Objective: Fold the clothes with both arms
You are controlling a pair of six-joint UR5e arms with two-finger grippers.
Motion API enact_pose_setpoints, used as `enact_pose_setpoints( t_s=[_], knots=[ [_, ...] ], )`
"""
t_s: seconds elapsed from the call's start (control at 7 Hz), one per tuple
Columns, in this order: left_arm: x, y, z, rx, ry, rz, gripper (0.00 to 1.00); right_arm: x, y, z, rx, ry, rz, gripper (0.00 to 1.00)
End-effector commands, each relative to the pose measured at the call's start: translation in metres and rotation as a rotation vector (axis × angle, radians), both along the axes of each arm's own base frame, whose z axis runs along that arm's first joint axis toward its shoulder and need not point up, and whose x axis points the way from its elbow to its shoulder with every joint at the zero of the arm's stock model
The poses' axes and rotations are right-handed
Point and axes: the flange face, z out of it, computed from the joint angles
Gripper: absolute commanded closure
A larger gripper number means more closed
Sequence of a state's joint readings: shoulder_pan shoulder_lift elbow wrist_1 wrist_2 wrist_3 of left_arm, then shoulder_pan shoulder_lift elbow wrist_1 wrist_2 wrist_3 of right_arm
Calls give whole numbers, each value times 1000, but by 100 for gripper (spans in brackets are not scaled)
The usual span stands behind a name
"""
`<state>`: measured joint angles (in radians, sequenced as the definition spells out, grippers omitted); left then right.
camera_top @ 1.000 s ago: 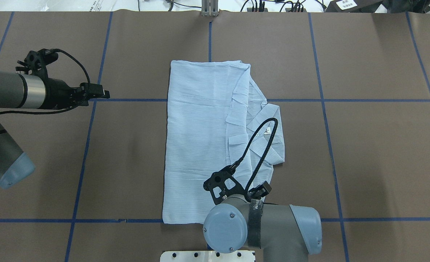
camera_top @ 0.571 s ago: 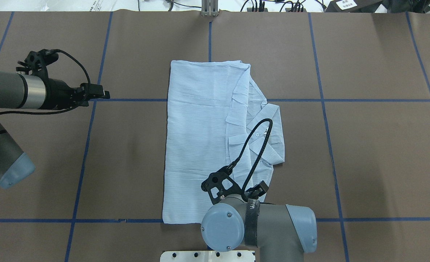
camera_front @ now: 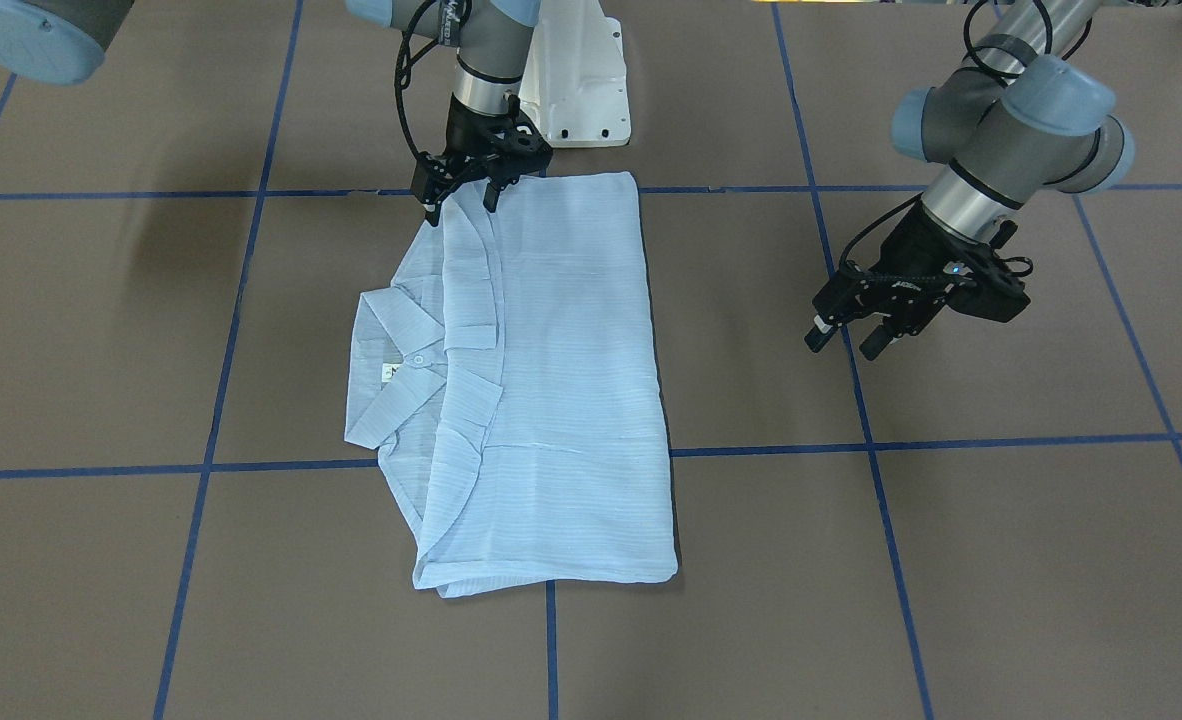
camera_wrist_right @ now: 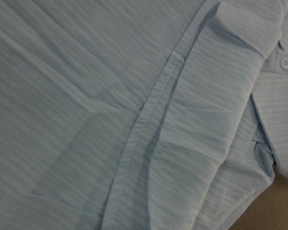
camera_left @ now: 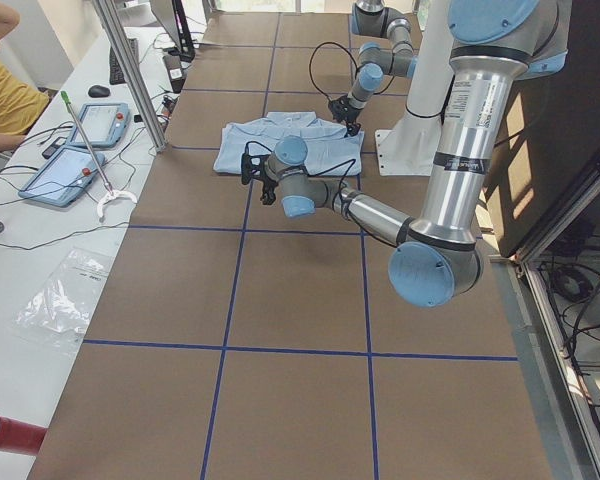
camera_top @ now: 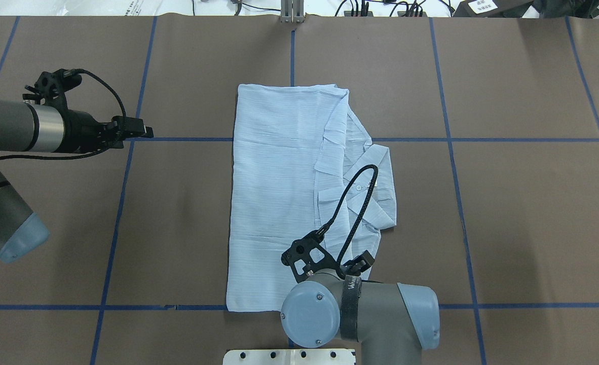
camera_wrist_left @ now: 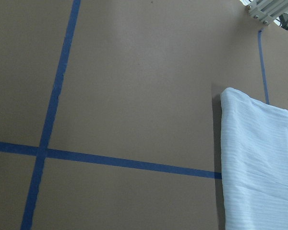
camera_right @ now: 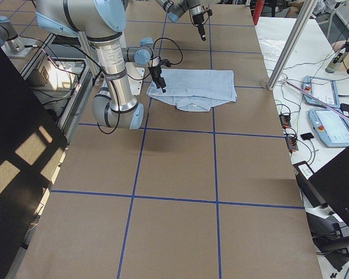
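The pale-blue striped shirt (camera_front: 551, 380) lies folded in a long rectangle at mid-table, also in the overhead view (camera_top: 279, 192). Its collar (camera_front: 391, 345) with the small label sticks out on one side. My right gripper (camera_front: 461, 205) is open, its fingertips down at the shirt's corner nearest the robot base; in the overhead view my wrist hides it. Its wrist view shows shirt fabric (camera_wrist_right: 86, 96) and a white button (camera_wrist_right: 285, 63) up close. My left gripper (camera_front: 841, 340) is open and empty above bare table, well apart from the shirt, as the overhead view (camera_top: 145, 133) shows.
The brown table carries a grid of blue tape lines (camera_top: 178, 139). The white pedestal base (camera_front: 576, 90) stands just behind the shirt. Beyond the table's far edge are a metal post (camera_right: 285, 52) and a bench with tablets (camera_right: 331, 125).
My right arm has shifted slightly to the overhead view's left, over the shirt's near corner. The left arm and the shirt have not moved.
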<state>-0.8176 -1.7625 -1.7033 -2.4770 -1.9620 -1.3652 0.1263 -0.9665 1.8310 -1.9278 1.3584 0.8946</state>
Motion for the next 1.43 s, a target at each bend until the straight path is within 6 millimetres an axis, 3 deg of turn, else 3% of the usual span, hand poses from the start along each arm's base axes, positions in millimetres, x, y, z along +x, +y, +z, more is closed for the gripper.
enact_pose_setpoints(
  t_s=[0.0,0.29,0.43,0.71,1.0,1.29],
  knots=[
    [0,0,-1,2,2,0,9,1,-3,8,-1,17,-4,0],
    [0,0,-3,4,4,0,9,17,-29,13,-29,18,11,0],
    [-1,1,-5,8,7,0,9,34,-30,32,-24,37,1,0],
    [-2,1,-8,10,11,1,9,89,-25,64,-21,56,-7,0],
    [-3,3,-12,11,21,17,9,96,-25,65,-20,59,-6,0],
    [-5,4,-16,14,28,22,9,88,-26,45,-29,15,1,0]
  ],
)
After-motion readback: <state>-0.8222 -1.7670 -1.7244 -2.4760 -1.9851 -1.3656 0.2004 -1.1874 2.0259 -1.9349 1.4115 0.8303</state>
